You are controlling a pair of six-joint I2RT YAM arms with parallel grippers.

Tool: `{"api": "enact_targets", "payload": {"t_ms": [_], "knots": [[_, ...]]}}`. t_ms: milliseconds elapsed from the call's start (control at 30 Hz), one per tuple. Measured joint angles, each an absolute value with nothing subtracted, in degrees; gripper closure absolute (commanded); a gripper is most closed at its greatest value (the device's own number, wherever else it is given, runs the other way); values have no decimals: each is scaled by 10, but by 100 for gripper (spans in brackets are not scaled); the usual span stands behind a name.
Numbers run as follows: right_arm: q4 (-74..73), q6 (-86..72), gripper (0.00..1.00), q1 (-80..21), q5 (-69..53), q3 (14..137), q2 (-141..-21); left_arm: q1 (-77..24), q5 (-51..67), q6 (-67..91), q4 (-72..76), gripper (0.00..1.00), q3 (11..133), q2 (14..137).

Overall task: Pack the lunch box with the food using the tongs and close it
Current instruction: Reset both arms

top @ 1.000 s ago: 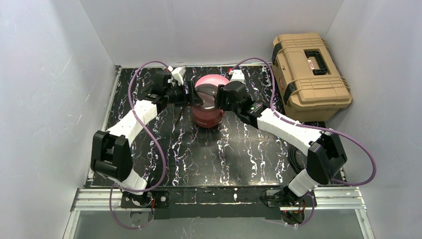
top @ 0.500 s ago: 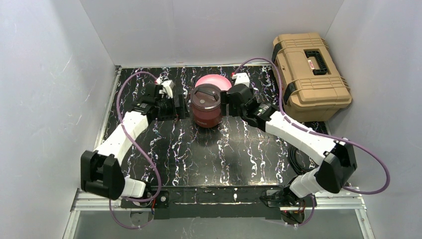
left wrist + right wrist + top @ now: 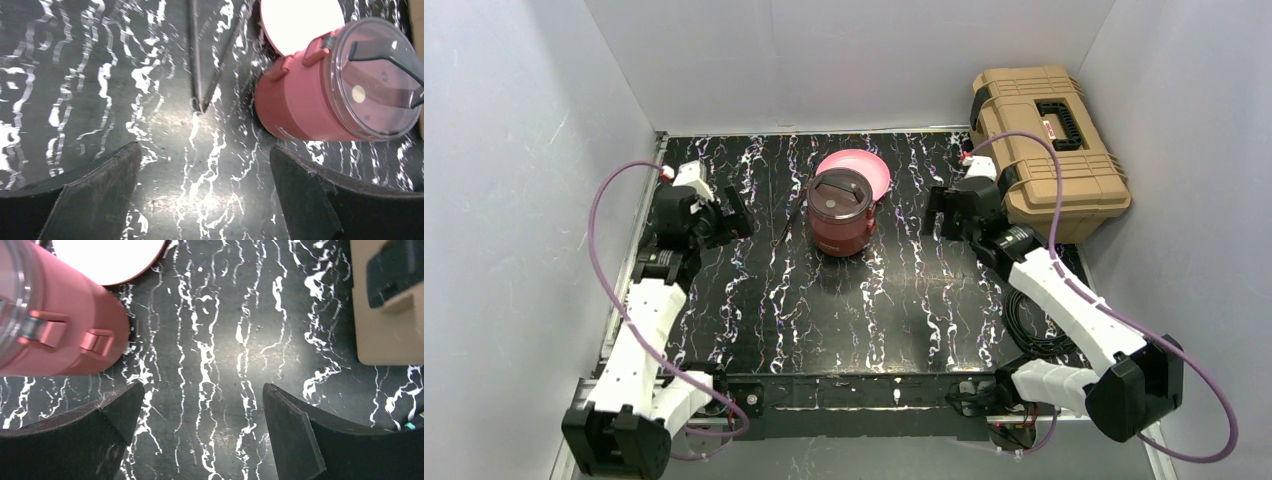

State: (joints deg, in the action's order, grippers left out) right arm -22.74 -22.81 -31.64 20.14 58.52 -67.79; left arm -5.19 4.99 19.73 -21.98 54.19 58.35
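The maroon lunch box (image 3: 841, 212) stands stacked and upright at the back middle of the table, its clear top lid with dark handle on; it also shows in the left wrist view (image 3: 310, 100) and the right wrist view (image 3: 55, 325). No food shows. The dark tongs (image 3: 788, 220) lie flat on the table just left of the lunch box, shown as two thin arms meeting at a point (image 3: 202, 75). My left gripper (image 3: 736, 215) is open and empty, left of the tongs. My right gripper (image 3: 934, 212) is open and empty, right of the lunch box.
A pink plate (image 3: 864, 168) lies behind the lunch box, bare in both wrist views (image 3: 300, 22). A large tan toolbox (image 3: 1044, 150) sits at the back right, close to the right arm. White walls enclose the table. A black cable coils near the right edge (image 3: 1034, 335).
Both grippers have let go of the lunch box and drawn away, the left one to the left, the right one to the right, with jaws opening. The lunch box stays put.
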Motion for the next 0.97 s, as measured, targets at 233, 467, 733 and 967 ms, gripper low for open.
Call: {"api": "enact_targets", "payload": {"t_ms": [233, 467, 733, 967], "knots": [[-150, -206, 2, -286, 214, 474, -571, -50, -59, 165, -189, 1, 497, 443], [-59, -147, 2, -286, 274, 411, -465, -50, -103, 128, -163, 1, 466, 374], [-27, -109, 2, -286, 304, 402, -433, -50, -111, 113, -156, 1, 446, 369], [-24, -101, 2, -286, 312, 395, -421, -50, -105, 100, -151, 1, 443, 359]]}}
